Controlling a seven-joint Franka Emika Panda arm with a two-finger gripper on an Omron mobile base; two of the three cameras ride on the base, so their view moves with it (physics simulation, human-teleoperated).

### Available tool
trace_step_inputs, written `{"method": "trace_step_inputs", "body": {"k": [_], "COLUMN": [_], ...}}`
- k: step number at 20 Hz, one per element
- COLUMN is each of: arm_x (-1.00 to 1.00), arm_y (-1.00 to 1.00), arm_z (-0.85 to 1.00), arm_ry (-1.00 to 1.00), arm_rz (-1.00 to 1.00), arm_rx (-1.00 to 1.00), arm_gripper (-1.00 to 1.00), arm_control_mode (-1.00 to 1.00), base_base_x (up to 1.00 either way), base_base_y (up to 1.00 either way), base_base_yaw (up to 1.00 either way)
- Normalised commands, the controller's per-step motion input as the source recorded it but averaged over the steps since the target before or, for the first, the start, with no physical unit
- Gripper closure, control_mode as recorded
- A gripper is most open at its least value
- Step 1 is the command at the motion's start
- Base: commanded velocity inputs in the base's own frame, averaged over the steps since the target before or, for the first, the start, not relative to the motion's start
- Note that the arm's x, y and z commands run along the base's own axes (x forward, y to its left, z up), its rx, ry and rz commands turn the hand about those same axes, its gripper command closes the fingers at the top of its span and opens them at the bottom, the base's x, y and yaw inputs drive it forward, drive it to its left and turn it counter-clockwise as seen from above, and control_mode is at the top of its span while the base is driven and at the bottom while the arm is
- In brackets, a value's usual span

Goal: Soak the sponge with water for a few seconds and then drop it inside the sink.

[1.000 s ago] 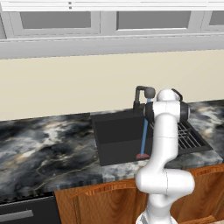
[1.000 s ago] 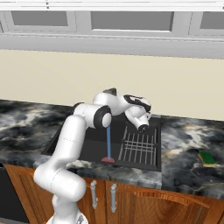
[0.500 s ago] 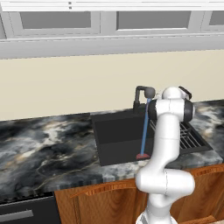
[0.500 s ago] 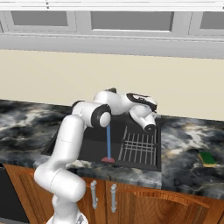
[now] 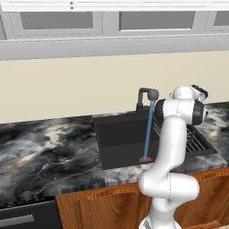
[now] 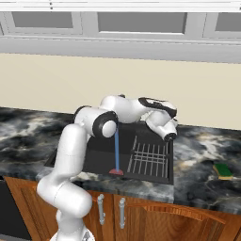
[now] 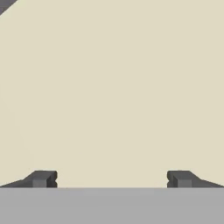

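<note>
Two-finger dark gripper point(image 7: 112, 179) spread wide, empty, facing plain cream wall point(image 7: 113, 87). Small yellow-and-green sponge point(image 6: 222, 170) lies on marbled grey-black counter point(image 6: 207, 188), well right of black recessed sink point(image 6: 94, 153). Thin blue water stream point(image 6: 116, 153) runs into basin.

Count on inspection: one sink point(image 6: 94, 155), black and recessed in the marbled counter point(image 5: 44, 156). One dark tap point(image 5: 145, 96), with one stream of water point(image 6: 116, 151) ending at one reddish patch point(image 6: 116, 172) on the basin floor. One wire rack point(image 6: 149, 160) in the right part of the basin. One sponge point(image 6: 222, 170) on the counter to the right. One gripper point(image 7: 112, 179) with two fingertips point(image 7: 41, 178), wide apart. Two cabinet door handles point(image 6: 100, 205) below the counter.
</note>
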Motion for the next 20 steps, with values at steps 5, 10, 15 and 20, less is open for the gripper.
{"method": "trace_step_inputs", "body": {"k": [5,10,15,20], "arm_x": [-0.68,-0.69,-0.56,-0.23], "arm_y": [-0.29,-0.16,0.0,-0.02], "arm_z": [0.22,0.29,0.34,0.55], "arm_ry": [0.0,0.0,0.04,0.04], "arm_rz": [0.0,0.0,0.0,0.0], "arm_rx": [0.01,0.0,0.0,-0.04], "arm_gripper": [-1.0,-1.0,-1.0,-1.0], "arm_control_mode": [-1.0,-1.0,-1.0,-1.0], "base_base_x": [0.0,0.0,0.0,0.0], "base_base_y": [0.0,0.0,0.0,0.0], "base_base_yaw": [0.0,0.0,0.0,0.0]}}
